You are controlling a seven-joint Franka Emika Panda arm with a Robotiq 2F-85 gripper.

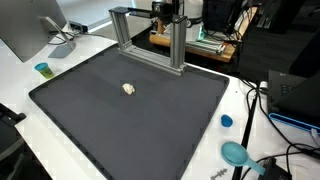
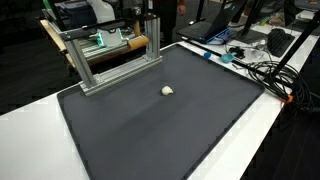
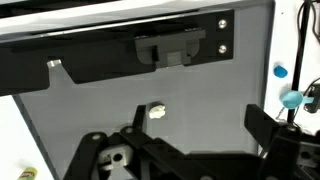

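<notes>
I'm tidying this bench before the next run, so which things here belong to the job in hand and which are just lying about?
In hand: small white lump lying on the dark mat; the open gripper.

Lying about: aluminium frame, teal cup, blue cap, teal scoop, monitor, cables.

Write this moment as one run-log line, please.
gripper: open, empty | small white object: lying on dark mat, apart from fingers | metal frame: at mat edge
</notes>
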